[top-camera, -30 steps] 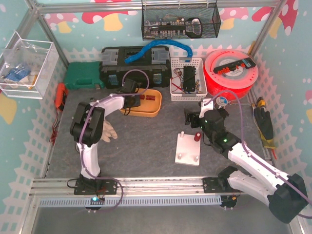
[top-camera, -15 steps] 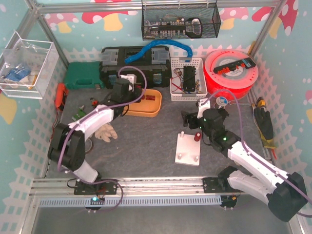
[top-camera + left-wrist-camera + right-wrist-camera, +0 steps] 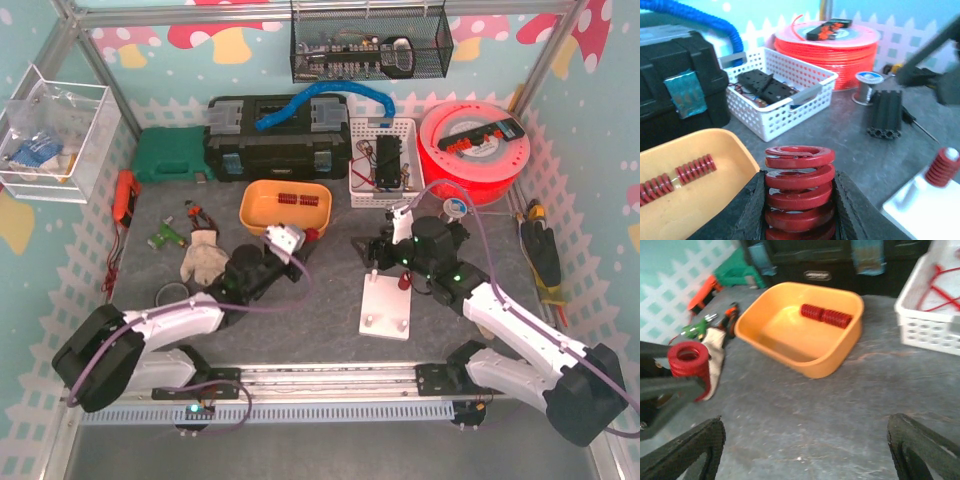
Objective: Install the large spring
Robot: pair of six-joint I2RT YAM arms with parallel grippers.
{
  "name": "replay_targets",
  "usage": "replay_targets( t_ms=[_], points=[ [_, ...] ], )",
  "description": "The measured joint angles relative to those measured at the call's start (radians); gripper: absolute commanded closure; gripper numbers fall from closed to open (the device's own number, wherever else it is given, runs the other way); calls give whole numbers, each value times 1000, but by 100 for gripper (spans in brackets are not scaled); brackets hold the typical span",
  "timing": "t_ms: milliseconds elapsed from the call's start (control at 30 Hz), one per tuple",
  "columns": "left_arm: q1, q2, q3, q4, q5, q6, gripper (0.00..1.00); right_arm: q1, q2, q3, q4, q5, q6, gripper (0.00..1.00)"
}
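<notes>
The large spring (image 3: 799, 187), a thick red coil, stands upright between the black pads of my left gripper (image 3: 799, 175), which is shut on it. From above, the spring (image 3: 314, 235) hangs just in front of the orange tray's right end, left of the white peg plate (image 3: 388, 305). A smaller red spring (image 3: 404, 281) sits on one peg of that plate. My right gripper (image 3: 373, 256) hovers at the plate's far left corner, open and empty, facing the left gripper. In the right wrist view the large spring (image 3: 688, 360) shows at the left, beyond my own fingers (image 3: 925, 450).
The orange tray (image 3: 800, 325) holds small red springs (image 3: 826, 315). A white basket (image 3: 775, 95), red filament spool (image 3: 827, 42), solder reel (image 3: 865, 85) and black extrusion (image 3: 885, 112) stand at the back right. A glove (image 3: 205, 255) and pliers lie at the left.
My left arm has swung out of the orange tray and up toward the table's middle, carrying the large spring. My right gripper has turned left toward it and narrowed slightly.
</notes>
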Motion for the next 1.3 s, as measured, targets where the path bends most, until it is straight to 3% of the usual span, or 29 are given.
replay_targets(
  t_ms=[167,600,967,1300],
  points=[
    [-90,-49,-174,205,-50,114,96,2,39,5,22,-157,22,22],
    [-234,52,-261,477,-143,276,98,42,86,41,72,-360,86,43],
    [-238,37,-262,485,-130,293,98,113,174,72,73,-406,77,43],
    [-250,32,-261,476,-111,300,98,158,273,149,56,-402,34,54]
  ],
)
